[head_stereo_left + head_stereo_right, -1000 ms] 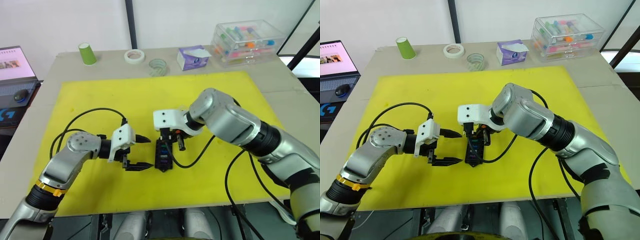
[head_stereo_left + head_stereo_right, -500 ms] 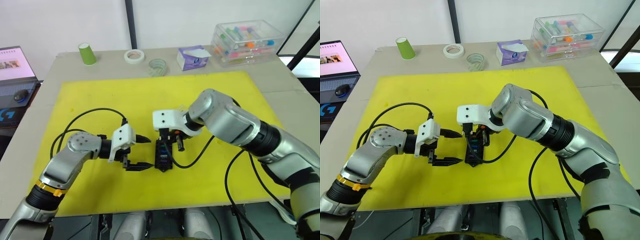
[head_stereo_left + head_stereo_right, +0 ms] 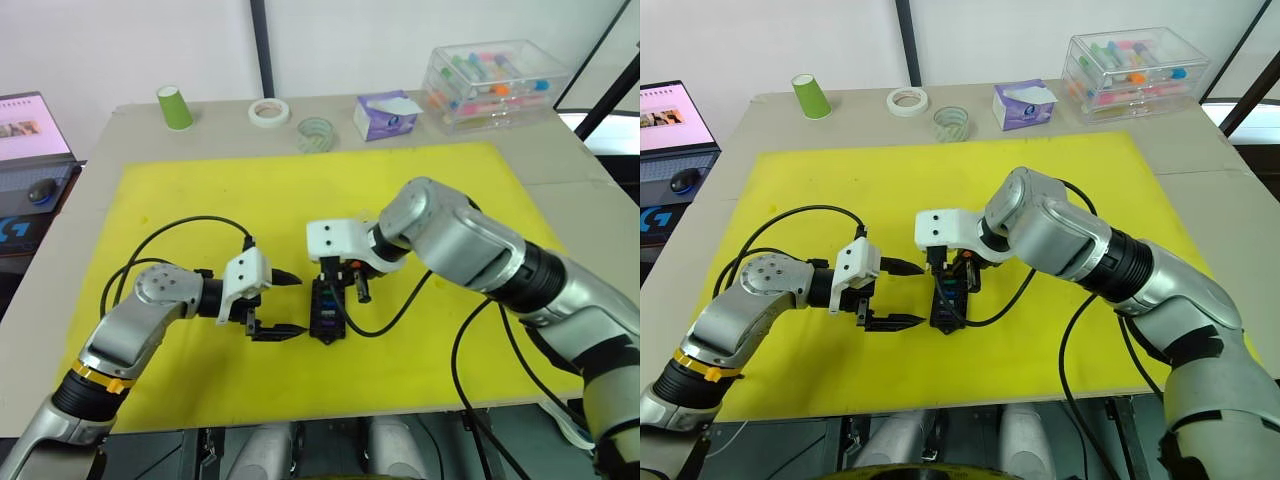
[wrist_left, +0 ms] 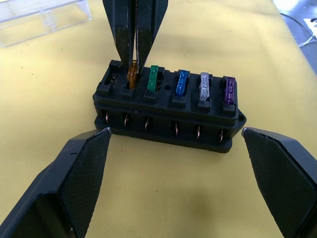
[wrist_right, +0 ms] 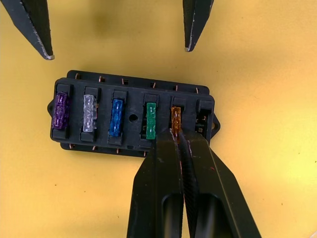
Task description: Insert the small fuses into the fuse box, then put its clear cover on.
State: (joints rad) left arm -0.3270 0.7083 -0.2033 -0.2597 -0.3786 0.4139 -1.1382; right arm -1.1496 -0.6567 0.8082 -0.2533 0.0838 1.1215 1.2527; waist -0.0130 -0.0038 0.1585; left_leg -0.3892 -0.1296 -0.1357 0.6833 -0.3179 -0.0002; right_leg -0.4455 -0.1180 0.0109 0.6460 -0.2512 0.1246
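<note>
The black fuse box (image 3: 327,308) lies on the yellow mat (image 3: 330,190) near the front middle of the surface (image 3: 575,165), between the two arms. Five small fuses stand in its row of slots: purple (image 5: 61,110), grey-clear (image 5: 89,111), blue (image 5: 116,110), green (image 5: 150,120) and orange (image 5: 176,119); the slot at the end beside the orange one is bare. The right gripper (image 5: 179,141) is pinched onto the orange fuse from above. The left gripper (image 3: 287,305) sits just left of the fuse box, spread wide and holding nothing. The clear cover (image 4: 43,16) lies on the mat near the box.
</note>
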